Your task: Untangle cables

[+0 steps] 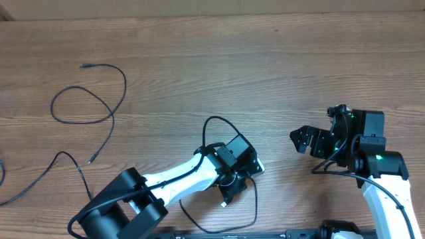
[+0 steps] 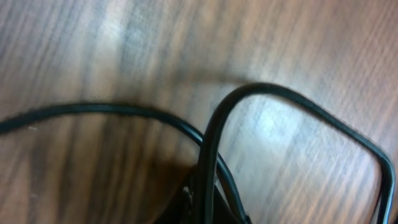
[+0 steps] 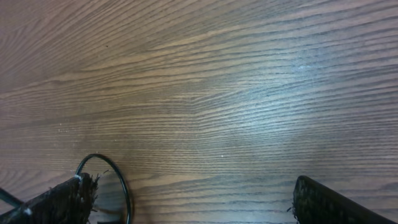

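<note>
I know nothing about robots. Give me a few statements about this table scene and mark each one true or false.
1. The right hand holds a cable. False: its fingers stand wide apart, with only bare table between them.
2. A thin black cable lies looped on the table's left part, away from both hands. True.
3. The two hands touch each other. False: the left hand and the right hand are apart, with bare wood between them.
4. A second black cable arches close to the left hand. True.
</note>
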Available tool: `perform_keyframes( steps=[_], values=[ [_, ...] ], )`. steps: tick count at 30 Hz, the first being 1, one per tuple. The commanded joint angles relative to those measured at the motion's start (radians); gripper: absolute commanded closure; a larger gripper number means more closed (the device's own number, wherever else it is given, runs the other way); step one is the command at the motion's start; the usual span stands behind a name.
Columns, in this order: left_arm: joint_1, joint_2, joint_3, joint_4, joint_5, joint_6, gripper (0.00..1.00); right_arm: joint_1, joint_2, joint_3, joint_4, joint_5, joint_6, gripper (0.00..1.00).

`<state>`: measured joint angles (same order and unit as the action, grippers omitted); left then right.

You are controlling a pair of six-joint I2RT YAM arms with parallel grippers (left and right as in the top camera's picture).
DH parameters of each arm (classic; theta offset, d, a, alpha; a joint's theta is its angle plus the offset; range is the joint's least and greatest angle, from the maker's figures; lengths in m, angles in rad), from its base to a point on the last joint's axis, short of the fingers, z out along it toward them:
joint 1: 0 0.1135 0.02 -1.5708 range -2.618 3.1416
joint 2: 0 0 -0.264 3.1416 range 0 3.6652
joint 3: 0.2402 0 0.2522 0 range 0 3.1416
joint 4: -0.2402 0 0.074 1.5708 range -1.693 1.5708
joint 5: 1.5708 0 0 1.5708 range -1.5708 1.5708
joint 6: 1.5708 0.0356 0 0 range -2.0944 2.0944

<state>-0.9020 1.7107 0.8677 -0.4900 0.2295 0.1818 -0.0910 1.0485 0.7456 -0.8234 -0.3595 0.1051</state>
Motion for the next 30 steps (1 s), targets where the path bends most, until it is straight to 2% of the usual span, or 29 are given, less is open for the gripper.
perform_keyframes(
  steps=[1, 5, 7, 11, 18, 22, 23, 26, 30],
  values=[
    [0.0, 0.033, -0.024, 0.031, -0.146, -0.141, 0.96, -0.002, -0.003, 0.002, 0.005, -0.001, 0.002, 0.0],
    [0.013, 0.033, -0.024, 0.073, -0.19, -0.203, 0.96, -0.002, -0.003, 0.002, 0.005, -0.001, 0.002, 0.0],
    [0.053, 0.033, -0.024, 0.074, -0.273, -0.293, 0.96, -0.002, -0.003, 0.002, 0.006, -0.001, 0.002, 0.0],
    [0.138, 0.033, -0.024, 0.072, -0.323, -0.401, 0.96, -0.002, -0.003, 0.002, 0.01, -0.001, 0.002, 0.0],
    [0.402, 0.033, -0.024, 0.076, -0.306, -0.5, 0.96, -0.002, -0.003, 0.002, 0.01, -0.001, 0.002, 0.0],
    [0.521, 0.032, -0.019, 0.076, -0.225, -0.486, 0.96, -0.002, -0.003, 0.002, 0.01, -0.001, 0.002, 0.0],
    [0.537, 0.032, -0.016, 0.076, -0.188, -0.459, 0.96, -0.002, -0.003, 0.002, 0.01, -0.001, 0.002, 0.0],
    [0.589, 0.023, 0.029, 0.037, 0.011, -0.256, 0.96, -0.002, -0.003, 0.002, 0.013, -0.001, 0.002, 0.0],
    [0.605, 0.004, 0.135, -0.08, 0.113, -0.19, 0.96, -0.002, -0.003, 0.002, 0.013, -0.001, 0.002, 0.0]
  ],
)
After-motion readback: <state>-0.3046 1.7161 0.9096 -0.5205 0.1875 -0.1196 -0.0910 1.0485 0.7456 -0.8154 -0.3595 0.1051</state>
